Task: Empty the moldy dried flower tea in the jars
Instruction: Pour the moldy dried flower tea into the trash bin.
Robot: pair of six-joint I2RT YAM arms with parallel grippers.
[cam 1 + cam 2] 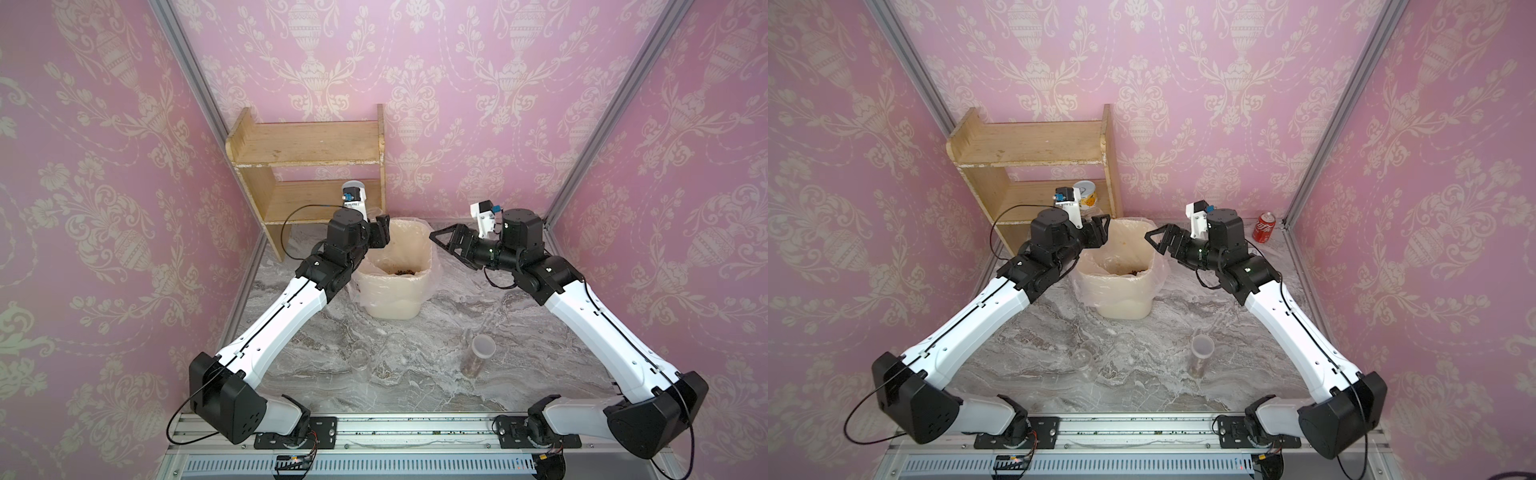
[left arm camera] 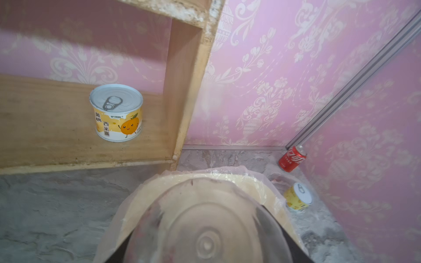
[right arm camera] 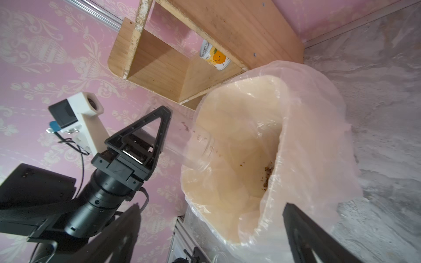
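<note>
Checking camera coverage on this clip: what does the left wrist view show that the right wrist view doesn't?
Left wrist only: the red cola can in the corner and a second yellow tin beside the bin. Right wrist only: the left tool from outside, the clear jar with its mouth over the bin, tea crumbs inside. Both: the clear jar, bin, wooden shelf and shelf tin.
</note>
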